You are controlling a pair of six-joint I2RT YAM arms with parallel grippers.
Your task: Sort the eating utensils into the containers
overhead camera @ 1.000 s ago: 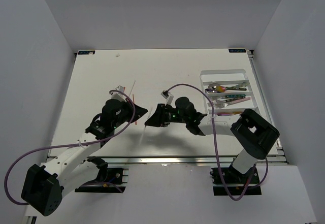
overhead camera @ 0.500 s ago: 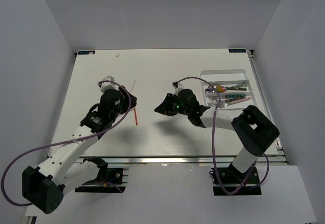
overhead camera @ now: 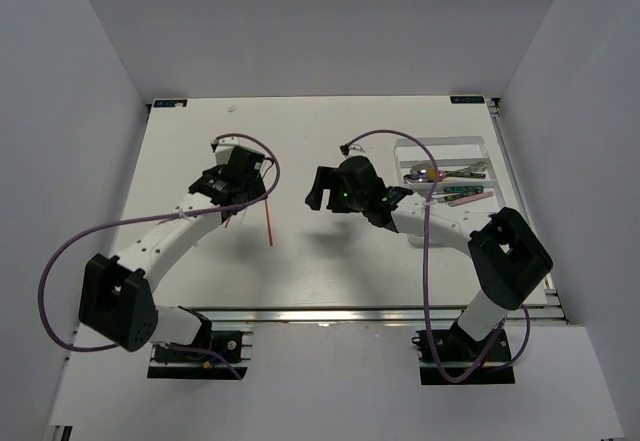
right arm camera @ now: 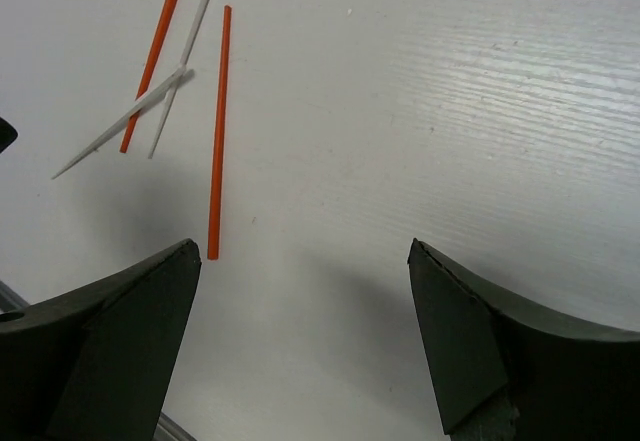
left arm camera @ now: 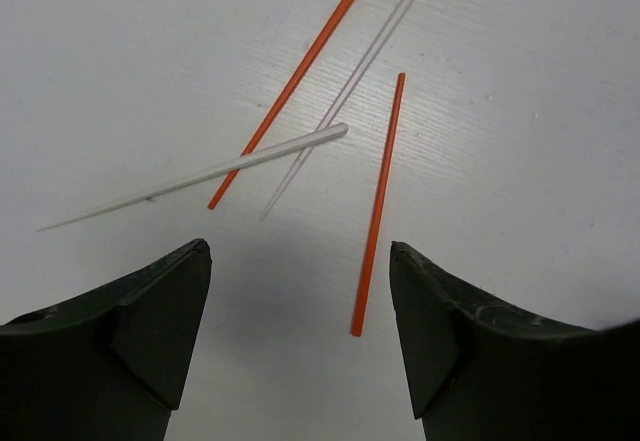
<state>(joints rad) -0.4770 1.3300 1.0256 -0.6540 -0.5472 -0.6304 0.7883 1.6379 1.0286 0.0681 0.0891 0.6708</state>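
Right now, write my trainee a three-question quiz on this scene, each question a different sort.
1. Count: how many chopsticks show in the left wrist view?
2. True or false: the left claw is shut and holding something.
3. Pick one: which claw is nearer the white tray? A) left claw, B) right claw.
Key: 1. Four. 2. False; it is open and empty. 3. B.
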